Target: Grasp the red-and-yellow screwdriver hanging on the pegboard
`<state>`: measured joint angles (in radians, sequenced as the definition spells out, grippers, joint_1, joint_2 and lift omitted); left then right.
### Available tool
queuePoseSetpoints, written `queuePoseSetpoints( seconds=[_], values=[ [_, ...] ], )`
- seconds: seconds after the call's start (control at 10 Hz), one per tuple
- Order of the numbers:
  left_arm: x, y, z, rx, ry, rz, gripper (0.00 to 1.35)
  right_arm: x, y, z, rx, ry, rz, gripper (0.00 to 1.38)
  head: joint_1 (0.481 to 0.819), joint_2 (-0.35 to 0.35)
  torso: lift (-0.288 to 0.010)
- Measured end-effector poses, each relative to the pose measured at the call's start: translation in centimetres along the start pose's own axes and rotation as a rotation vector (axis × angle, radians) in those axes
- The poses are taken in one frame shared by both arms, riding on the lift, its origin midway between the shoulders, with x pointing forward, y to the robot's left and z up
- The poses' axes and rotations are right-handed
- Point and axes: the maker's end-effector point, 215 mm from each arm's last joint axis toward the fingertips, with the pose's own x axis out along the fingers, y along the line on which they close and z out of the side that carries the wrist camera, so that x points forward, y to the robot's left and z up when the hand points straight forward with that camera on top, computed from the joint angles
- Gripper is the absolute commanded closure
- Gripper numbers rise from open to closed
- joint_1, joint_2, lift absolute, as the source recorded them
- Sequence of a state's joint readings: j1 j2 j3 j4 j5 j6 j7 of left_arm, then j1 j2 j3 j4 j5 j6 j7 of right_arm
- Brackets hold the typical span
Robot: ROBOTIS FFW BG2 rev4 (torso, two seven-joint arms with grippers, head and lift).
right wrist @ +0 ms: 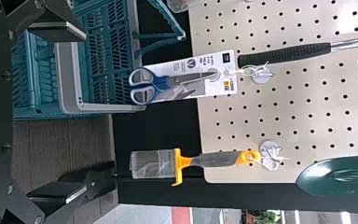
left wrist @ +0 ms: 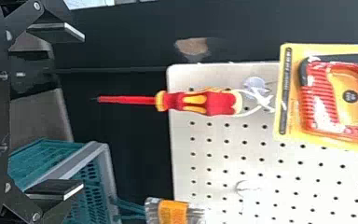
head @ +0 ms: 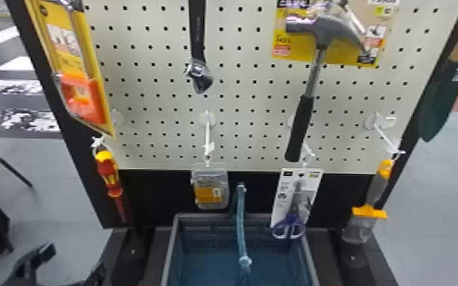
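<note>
Head view: from up high, looking forward and down; farthest back, widest. Pegboard (head: 156, 114) across the middle, crate (head: 170, 247) bottom centre. Left wrist view: sideways, facing the board, closer in; shares the screwdriver (head: 107, 173), lower left in the head view. Right wrist view: sideways, board-facing, closer too; shares scissors (head: 292, 218), lower right of centre, and trowel (head: 439, 102), upper right. All three share board and crate.
</note>
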<state>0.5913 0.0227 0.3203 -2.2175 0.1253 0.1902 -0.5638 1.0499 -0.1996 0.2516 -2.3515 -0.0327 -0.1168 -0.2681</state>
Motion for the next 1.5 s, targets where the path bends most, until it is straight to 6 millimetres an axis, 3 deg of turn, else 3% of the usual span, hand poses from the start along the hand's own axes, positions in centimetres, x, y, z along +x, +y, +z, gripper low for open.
queuePoseSetpoints(
  seconds=[0.3,0.8,1.0,1.3,1.4,1.5],
  values=[
    [4.2,1.4,3.6,0.060,-0.044,-0.108,0.19,0.4,0.4,0.0,-0.005,-0.004,0.017,0.16,0.549,0.000,-0.100],
    [9.8,4.6,7.0,0.136,-0.034,-0.280,0.19,0.9,1.0,0.2,-0.012,-0.011,0.039,0.16,0.549,0.000,-0.100],
    [11.5,3.9,8.5,0.148,-0.027,-0.379,0.19,1.0,1.2,0.1,-0.014,-0.011,0.046,0.16,0.549,0.000,-0.100],
    [13.8,1.8,9.1,0.038,-0.055,-0.502,0.21,1.4,1.5,0.3,-0.017,-0.019,0.057,0.16,0.549,0.000,-0.100],
    [13.8,1.6,9.0,0.027,-0.054,-0.513,0.33,1.4,1.5,0.2,-0.016,-0.018,0.055,0.16,0.549,0.000,-0.100],
    [13.8,1.5,8.9,0.025,-0.048,-0.517,0.66,1.3,1.5,0.2,-0.015,-0.016,0.054,0.16,0.549,0.000,-0.100]
  ],
)
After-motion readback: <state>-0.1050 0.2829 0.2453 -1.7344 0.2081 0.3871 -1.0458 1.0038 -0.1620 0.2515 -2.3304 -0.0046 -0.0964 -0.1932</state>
